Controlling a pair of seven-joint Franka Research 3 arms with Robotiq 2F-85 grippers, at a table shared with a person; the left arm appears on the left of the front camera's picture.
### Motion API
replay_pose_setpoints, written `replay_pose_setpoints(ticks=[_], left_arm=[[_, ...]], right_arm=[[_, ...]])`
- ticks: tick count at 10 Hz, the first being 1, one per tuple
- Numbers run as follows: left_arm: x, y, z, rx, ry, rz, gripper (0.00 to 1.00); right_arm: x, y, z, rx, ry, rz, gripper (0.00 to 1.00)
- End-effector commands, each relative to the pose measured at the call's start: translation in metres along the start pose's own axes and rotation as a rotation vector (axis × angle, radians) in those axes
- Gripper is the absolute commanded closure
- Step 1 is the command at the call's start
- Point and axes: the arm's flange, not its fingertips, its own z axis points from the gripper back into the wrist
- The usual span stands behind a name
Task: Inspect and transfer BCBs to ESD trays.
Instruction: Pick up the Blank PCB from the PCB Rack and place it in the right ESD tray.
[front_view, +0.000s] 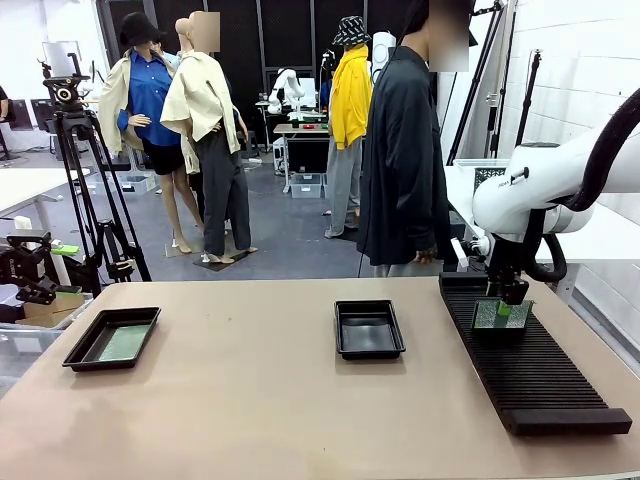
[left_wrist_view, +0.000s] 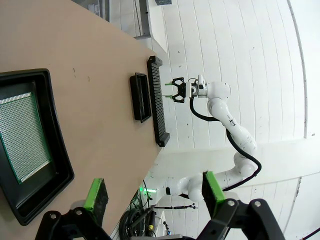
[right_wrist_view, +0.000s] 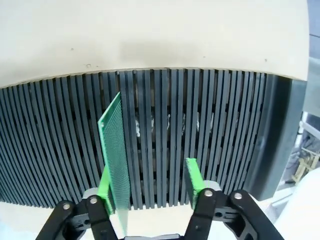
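My right gripper (right_wrist_view: 149, 172) hangs straight down over the long black ribbed plastic rack (right_wrist_view: 210, 125). Its two fingers are apart and straddle a thin flat green circuit board (right_wrist_view: 115, 145) that stands on edge in one slot. The board lies against one green pad (right_wrist_view: 104, 185), while the other pad (right_wrist_view: 194, 177) stands clear of it, so I judge I have no clamp on it yet. I come from above because the slots keep the board upright and leave only its top edge free to pinch. Its face is matte and dotted with fine rows of holes. The rack's ribs are narrow, hard and evenly spaced.

Near the rack, on the smooth tan table (front_view: 250, 400), sits a shallow glossy black plastic tray (front_view: 370, 352) with flared rims. It looks ready to receive the board.

My left gripper (left_wrist_view: 154, 192) holds nothing, its fingers spread wide. It hovers off to the side of the second black tray (left_wrist_view: 57, 150), where another green perforated board (left_wrist_view: 22, 135) lies flat on the floor.
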Motion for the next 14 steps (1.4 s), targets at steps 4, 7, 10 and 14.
replay_pose_setpoints(ticks=[4,7,10,14], left_arm=[[-0.002,-0.003,-0.001,0.0,-0.019,-0.002,0.0],[-0.002,-0.003,-0.001,0.0,-0.019,-0.002,0.0],[-0.002,-0.003,-0.001,0.0,-0.019,-0.002,0.0],[-0.002,-0.003,-0.001,0.0,-0.019,-0.002,0.0]], right_arm=[[-0.003,-0.005,-0.002,0.031,-0.017,0.033,1.0],[-0.003,-0.008,-0.001,0.066,-0.028,0.031,1.0],[-0.002,-0.012,0.003,0.095,-0.022,0.035,1.0],[0.007,-0.008,0.032,0.094,-0.014,0.034,1.0]])
